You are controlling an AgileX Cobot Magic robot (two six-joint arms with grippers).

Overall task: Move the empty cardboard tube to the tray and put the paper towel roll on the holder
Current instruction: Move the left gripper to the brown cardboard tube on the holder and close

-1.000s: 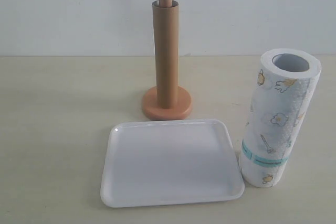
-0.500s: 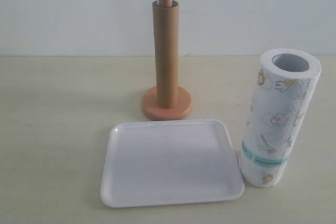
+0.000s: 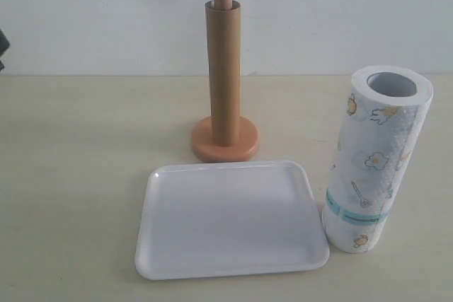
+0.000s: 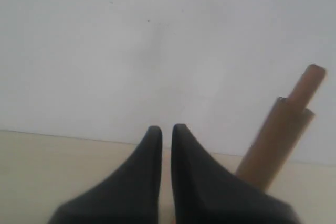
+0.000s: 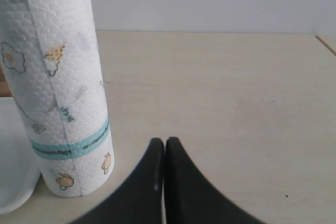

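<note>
My left claw (image 4: 166, 129) and right claw (image 5: 165, 142) sat closed, holding nothing. The empty cardboard tube (image 3: 224, 76) sleeved the holder (image 3: 225, 149); a crooked lift could've toppled it.

Plain brown cardboard tube (image 3: 224, 68), orange-tan wooden holder (image 3: 225, 141), white tray (image 3: 230, 219), white paper towel roll (image 3: 375, 160) – little yellow cartoon figures and a teal band, pale cream worktop (image 3: 78, 160), black grippers.
</note>
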